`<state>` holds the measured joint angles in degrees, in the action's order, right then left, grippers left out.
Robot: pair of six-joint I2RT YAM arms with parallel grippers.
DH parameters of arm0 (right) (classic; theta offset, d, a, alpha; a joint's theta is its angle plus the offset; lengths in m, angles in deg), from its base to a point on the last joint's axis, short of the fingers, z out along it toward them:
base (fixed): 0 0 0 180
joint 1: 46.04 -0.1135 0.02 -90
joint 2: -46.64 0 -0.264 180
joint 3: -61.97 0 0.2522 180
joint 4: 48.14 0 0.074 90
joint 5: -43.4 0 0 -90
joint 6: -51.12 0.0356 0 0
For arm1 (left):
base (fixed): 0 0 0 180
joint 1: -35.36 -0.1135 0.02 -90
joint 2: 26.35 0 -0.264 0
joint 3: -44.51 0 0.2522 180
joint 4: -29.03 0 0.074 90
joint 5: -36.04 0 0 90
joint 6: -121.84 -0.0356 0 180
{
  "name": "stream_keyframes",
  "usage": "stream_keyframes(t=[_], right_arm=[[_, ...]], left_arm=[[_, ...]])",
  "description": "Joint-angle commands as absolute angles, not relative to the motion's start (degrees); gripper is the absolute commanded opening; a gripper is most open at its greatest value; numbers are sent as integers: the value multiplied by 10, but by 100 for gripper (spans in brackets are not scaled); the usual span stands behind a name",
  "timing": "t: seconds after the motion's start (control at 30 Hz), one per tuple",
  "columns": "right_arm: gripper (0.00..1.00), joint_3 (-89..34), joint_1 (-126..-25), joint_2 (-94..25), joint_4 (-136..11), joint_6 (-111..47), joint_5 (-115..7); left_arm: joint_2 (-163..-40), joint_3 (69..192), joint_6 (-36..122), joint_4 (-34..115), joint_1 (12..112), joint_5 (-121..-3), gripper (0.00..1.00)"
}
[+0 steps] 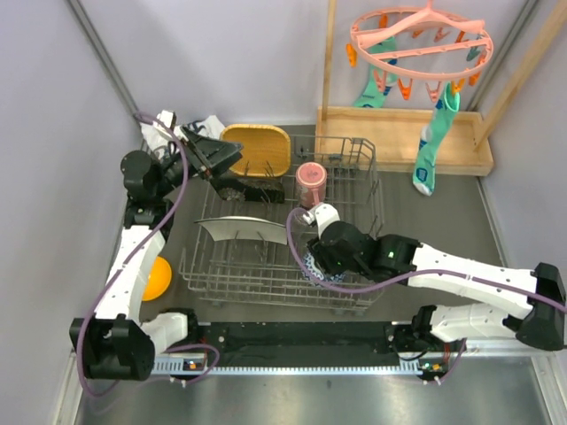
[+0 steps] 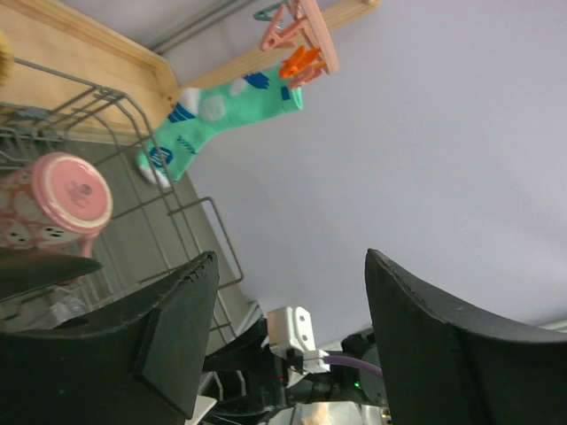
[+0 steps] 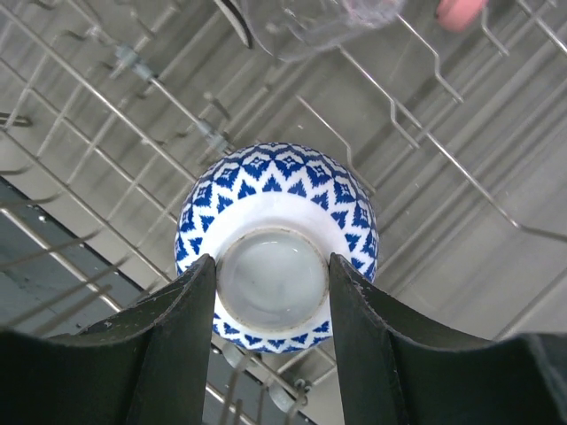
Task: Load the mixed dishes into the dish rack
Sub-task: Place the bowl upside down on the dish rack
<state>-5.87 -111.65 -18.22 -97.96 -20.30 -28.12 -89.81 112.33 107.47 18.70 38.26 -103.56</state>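
Dish rack (image 1: 239, 274) sits mid-table, both claws at it. L arm is folded up high. Left gripper (image 2: 291, 264) is at the rack's far-left corner, tipped sideways, jaws apart, nothing btwn. R arm is stretched low across. Right gripper (image 3: 270, 261) points down into the rack's near side, clamped on the foot ring of the blue-white patterned bowl (image 3: 275, 177), which is upside-down on the wires. Yellow plate (image 1: 257, 149) is just beside L claw. Pink cup (image 1: 310, 183) is just beyond R claw. L wrist shows the teal sock (image 2: 221, 115), past the fingers. R wrist shows the clear glass (image 3: 310, 22), blurred, beyond the tips.
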Motion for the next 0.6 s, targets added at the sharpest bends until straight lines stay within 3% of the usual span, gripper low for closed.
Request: stream_keyframes(t=[0.0, 0.2, 0.57], right_arm=[[0, -114, -1138, -201, -932, -211, -265], [0, -142, -1154, -234, -924, -225, -265], [0, -180, -1184, -274, -913, -231, -264]], left_arm=[[-880, 1172, 1014, 258, 342, -1033, 73], [-880, 1178, 1001, 301, 292, -1048, 79], [-874, 1181, 982, 340, 225, -1067, 82]])
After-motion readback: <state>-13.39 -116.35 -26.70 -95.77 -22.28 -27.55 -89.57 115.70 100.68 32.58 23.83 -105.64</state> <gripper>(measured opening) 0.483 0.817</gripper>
